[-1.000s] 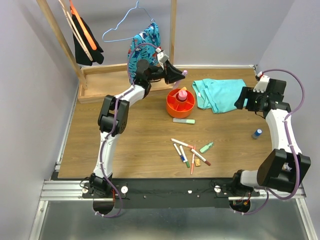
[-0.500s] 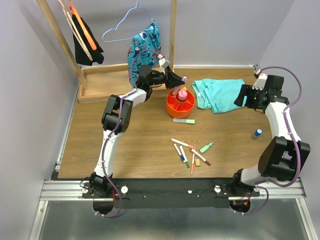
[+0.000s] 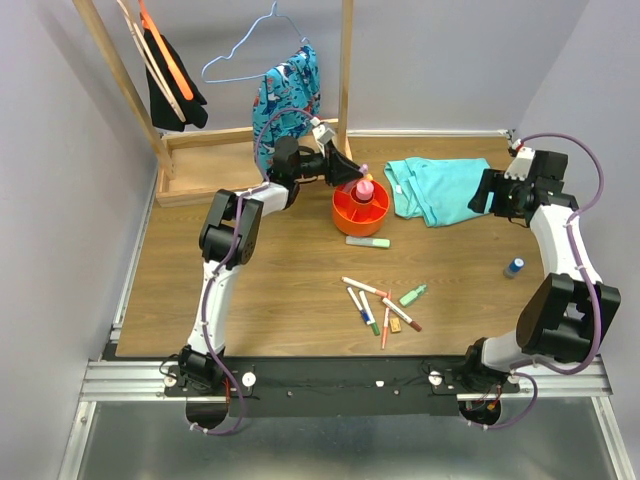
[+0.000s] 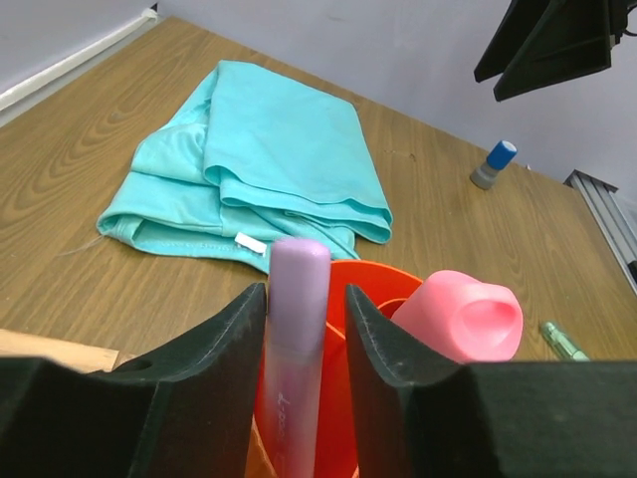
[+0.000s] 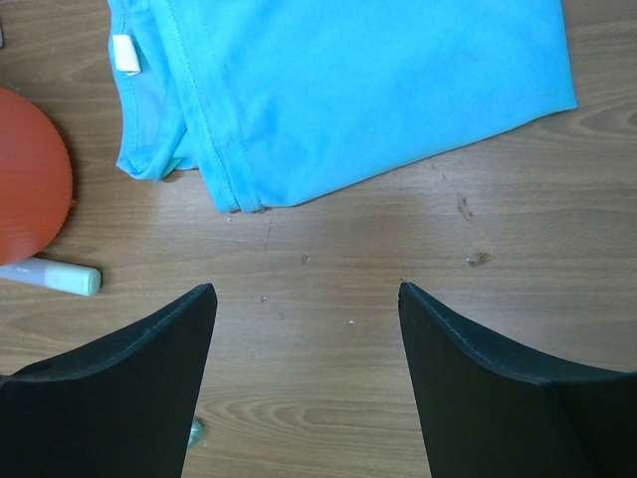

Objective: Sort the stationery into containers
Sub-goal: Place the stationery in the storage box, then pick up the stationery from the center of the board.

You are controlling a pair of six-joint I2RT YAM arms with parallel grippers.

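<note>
While the left end effector stands slightly parted around a lilac highlighter upright in the orange bowl at upper centre, the right end effector gapes empty near the teal cloth.

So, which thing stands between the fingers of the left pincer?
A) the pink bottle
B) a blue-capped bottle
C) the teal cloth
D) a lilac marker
D: the left wrist view shows a lilac marker between the fingers of the left pincer, over the orange bowl.
</note>
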